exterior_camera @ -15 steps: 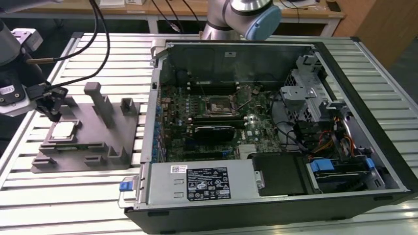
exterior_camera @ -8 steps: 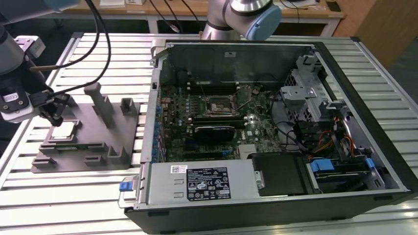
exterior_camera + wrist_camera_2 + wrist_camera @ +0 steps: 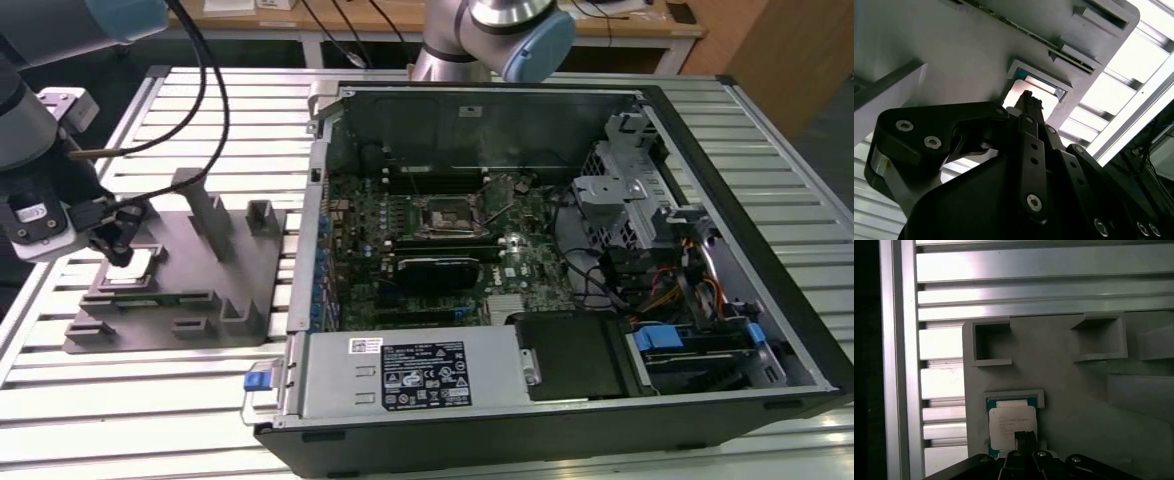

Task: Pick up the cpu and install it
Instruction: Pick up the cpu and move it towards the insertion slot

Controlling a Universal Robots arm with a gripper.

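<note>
I'm at the pick-up step, and nothing has been lifted yet. The cpu point(image 3: 1012, 422) lies flat, pale metal top up, in its shallow square recess at the left edge of the grey fixture point(image 3: 187, 268). The fixture stands on the slatted bench point(image 3: 561, 455) at the exterior view's left, close beside the open computer case point(image 3: 787, 330).

My gripper point(image 3: 1025, 436) hangs just above the chip. In the first wrist view its tips overlap the cpu's edge. I cannot tell from either wrist view whether they touch the top or stop short of it. The fingers point(image 3: 1029, 102) look drawn together into one narrow point, with no gap that I can make out and nothing held between them.

As I judge it, a grasp here calls for spreading the fingers wide enough to span the chip. They would then have to settle squarely on two opposite edges, inside the recess walls, without tilting the cpu or scraping its top. There is little room at the lip, so centring over the chip matters more than speed.

The black-framed socket point(image 3: 445, 212) on the board inside the case sits to the exterior view's right and holds no chip that I can see. The install part is not begun.
</note>
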